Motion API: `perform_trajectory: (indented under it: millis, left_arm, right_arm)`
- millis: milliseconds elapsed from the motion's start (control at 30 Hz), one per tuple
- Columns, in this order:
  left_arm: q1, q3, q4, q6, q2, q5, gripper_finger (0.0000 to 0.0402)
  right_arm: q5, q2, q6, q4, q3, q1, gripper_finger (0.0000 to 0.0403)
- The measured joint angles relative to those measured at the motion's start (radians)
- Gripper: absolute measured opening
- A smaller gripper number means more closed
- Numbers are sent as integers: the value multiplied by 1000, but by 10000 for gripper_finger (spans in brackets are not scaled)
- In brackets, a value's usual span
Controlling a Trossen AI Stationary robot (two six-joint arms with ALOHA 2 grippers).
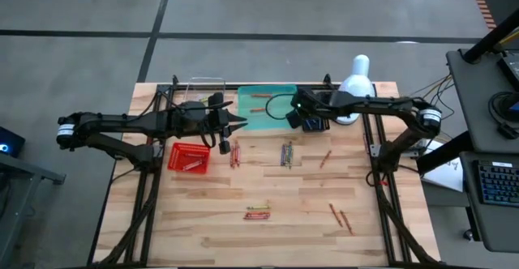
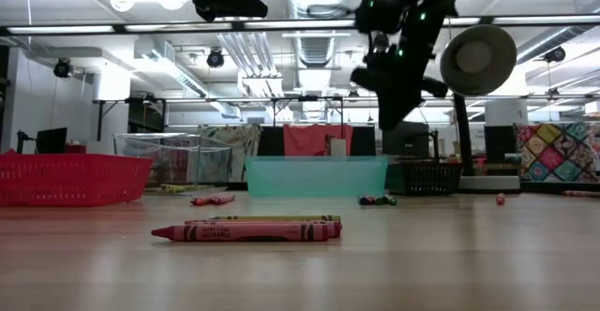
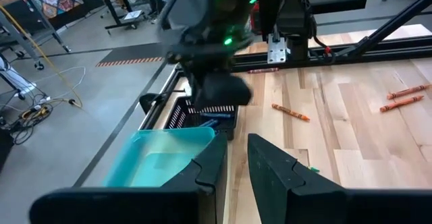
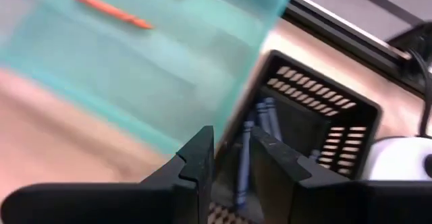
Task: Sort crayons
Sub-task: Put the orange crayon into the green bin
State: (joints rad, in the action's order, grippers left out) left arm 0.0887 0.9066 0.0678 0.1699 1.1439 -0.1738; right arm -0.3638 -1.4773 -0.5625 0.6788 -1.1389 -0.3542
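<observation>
Crayons lie scattered on the wooden table: a red bunch (image 1: pixel 235 154), a mixed bunch (image 1: pixel 286 153), single orange ones (image 1: pixel 325 158), a pair (image 1: pixel 258 213) near the front. Orange crayons (image 1: pixel 258 96) lie in the teal tray (image 1: pixel 276 117). Blue crayons (image 4: pixel 264 113) lie in the black basket (image 1: pixel 314 124). My left gripper (image 1: pixel 237 123) hovers by the tray's left end, its fingers (image 3: pixel 270 166) a narrow gap apart and empty. My right gripper (image 4: pixel 233 153) hovers over the black basket, slightly open; a blue crayon (image 4: pixel 241 166) shows through the gap, down in the basket.
A red mesh basket (image 1: pixel 189 157) stands at the left, a clear box (image 1: pixel 203 91) behind it, a white lamp (image 1: pixel 357 78) at the far right. The table's near half holds only a few crayons (image 2: pixel 248 229).
</observation>
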Motion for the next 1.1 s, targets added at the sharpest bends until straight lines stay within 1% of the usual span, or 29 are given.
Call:
perform_trajectory:
  millis: [133, 200, 233, 267, 333, 400, 467, 500, 600, 700, 833, 1033, 1100]
  left_arm:
    - [0, 0, 0, -6, 0, 0, 43]
    - [0, 0, 0, -13, 0, 0, 43]
    - [0, 0, 0, -15, 0, 0, 43]
    - [0, 0, 0, -20, 0, 0, 43]
    - [0, 0, 0, -23, 0, 0, 43]
    - [0, 0, 1, -23, 0, 0, 43]
    - [0, 0, 0, -26, 0, 0, 43]
    - [0, 0, 0, -26, 0, 0, 43]
    - [0, 0, 0, -26, 0, 0, 43]
    - [0, 0, 0, -26, 0, 0, 43]
    - [0, 0, 0, -18, 0, 0, 43]
    - [0, 0, 0, -15, 0, 0, 43]
    - [0, 0, 1, -11, 0, 0, 43]
  right_arm:
    - [1, 40, -2, 0, 0, 90, 78]
    - [21, 54, -2, 12, 0, 136, 75]
    - [49, 59, -2, 26, 0, 160, 74]
    - [98, 63, -2, 49, 0, 182, 72]
    - [229, 65, -15, 115, 0, 223, 68]
    - [343, 62, -66, 210, 0, 267, 64]
    - [397, 54, -143, 332, 2, 312, 58]
    - [404, 49, -182, 410, 4, 332, 55]
    - [394, 35, -292, 658, 16, 375, 45]
    - [349, 30, -413, 816, 50, 386, 34]
    - [249, 30, -488, 820, 102, 386, 23]
    - [182, 13, -538, 800, 181, 366, 10]
    - [178, 9, -546, 800, 201, 367, 9]
